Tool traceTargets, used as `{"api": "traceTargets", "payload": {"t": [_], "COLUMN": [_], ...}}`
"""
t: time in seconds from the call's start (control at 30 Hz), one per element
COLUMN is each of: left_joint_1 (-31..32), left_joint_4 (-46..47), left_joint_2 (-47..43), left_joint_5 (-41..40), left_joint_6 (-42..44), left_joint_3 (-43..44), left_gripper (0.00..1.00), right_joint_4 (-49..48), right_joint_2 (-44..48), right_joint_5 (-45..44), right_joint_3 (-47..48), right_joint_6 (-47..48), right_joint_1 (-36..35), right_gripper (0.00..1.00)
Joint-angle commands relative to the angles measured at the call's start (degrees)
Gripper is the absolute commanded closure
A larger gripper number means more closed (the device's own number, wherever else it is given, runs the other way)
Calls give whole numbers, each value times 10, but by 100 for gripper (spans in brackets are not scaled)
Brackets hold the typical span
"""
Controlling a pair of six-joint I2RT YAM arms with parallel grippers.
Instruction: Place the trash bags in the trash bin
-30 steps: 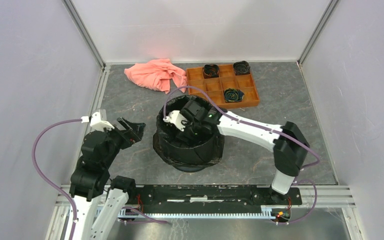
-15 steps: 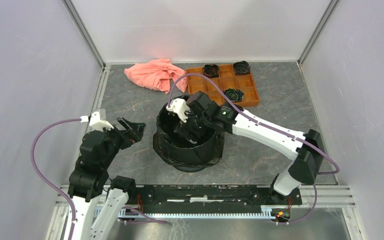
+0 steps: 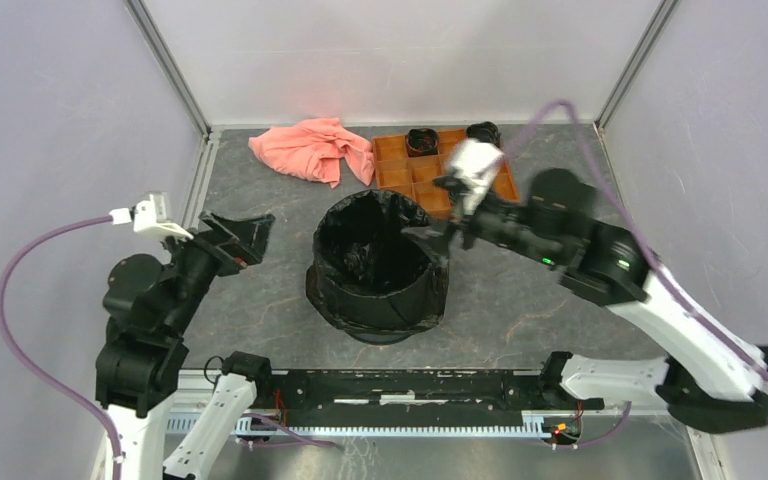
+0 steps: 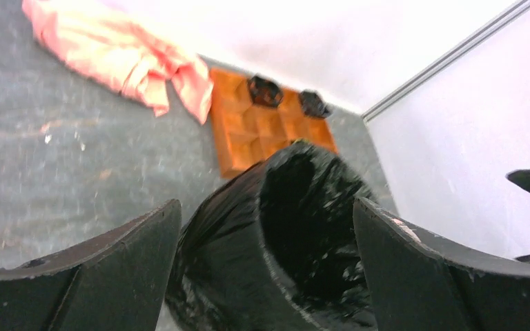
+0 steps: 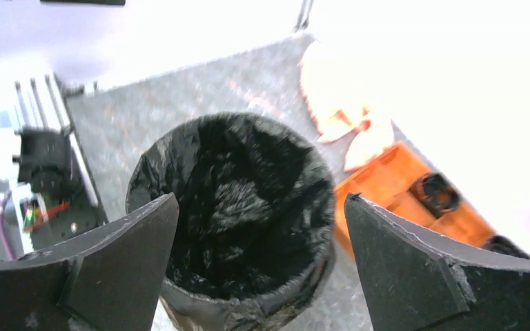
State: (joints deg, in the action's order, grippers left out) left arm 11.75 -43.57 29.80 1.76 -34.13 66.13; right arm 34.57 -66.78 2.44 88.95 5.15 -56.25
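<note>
Lifted out of the bin (image 3: 380, 335), the right gripper (image 3: 432, 235) is now released and empty; the left gripper (image 3: 245, 238), also released, hovers left of it. The bag (image 3: 375, 255) lines the bin, draped over its rim.

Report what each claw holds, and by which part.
Nothing is held. The left claw and the right claw are both open and empty.

The trash bag (image 3: 375, 250) sits in the trash bin (image 3: 385, 335), between my left gripper (image 4: 266, 203) and right gripper (image 5: 261, 200); cloth (image 3: 310, 150) and tray (image 3: 410, 176) lie behind.
</note>
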Motion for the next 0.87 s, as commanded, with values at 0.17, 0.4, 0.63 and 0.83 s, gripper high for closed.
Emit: {"api": "traceTargets", "payload": {"t": [0.17, 0.4, 0.63, 0.83], "left_joint_1": [1, 0, 0, 0], "left_joint_4": [158, 179, 173, 177], "left_joint_2": [-14, 0, 13, 15], "left_joint_5": [17, 15, 0, -3], "left_joint_6": [36, 57, 61, 61], "left_joint_3": [68, 88, 111, 109], "left_gripper": [0, 0, 0, 0], "right_joint_4": [-108, -116, -134, -140], "right_joint_2": [250, 322, 353, 368], "right_joint_5": [-134, -221, -271, -293], "right_joint_3": [-82, -108, -156, -195], "right_joint_6": [-9, -1, 6, 9], "right_joint_1": [0, 0, 0, 1], "right_gripper": [2, 2, 2, 2]}}
